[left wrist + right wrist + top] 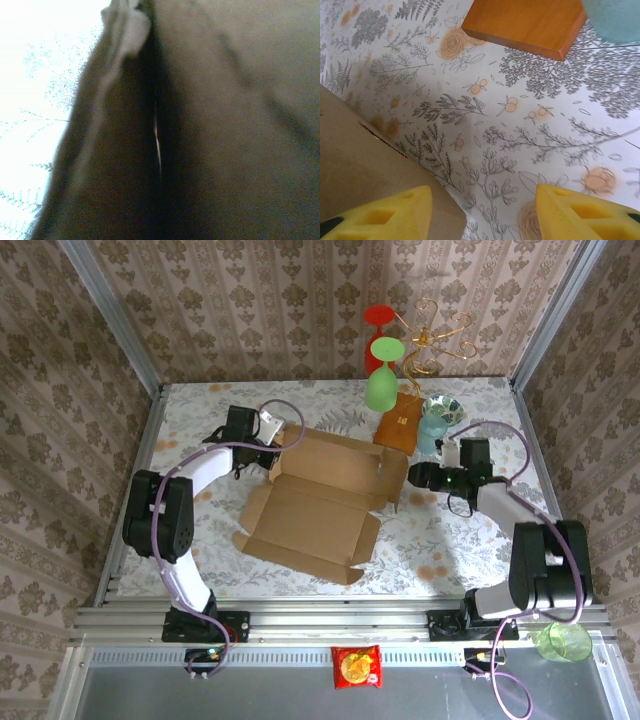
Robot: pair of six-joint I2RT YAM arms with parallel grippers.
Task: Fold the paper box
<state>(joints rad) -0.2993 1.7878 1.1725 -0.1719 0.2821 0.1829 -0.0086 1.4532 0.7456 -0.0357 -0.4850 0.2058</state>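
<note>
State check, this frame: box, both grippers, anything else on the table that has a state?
paper box: open, not yet folded; near panel flat, far flaps raised.
left gripper: at the box's far left flap; open or shut cannot be told.
right gripper: open, holding nothing; box edge beside one finger.
orange-brown wooden board: lying flat, untouched.
teal cup: upright.

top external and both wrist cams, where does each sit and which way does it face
Top external: above and behind the bases, looking down on both arms and the paper box.
Left wrist: close against the box's cardboard, blurred.
Right wrist: down at the tablecloth, own yellow fingertips apart at bottom.
Shared: top and right wrist both show the orange wooden board.
</note>
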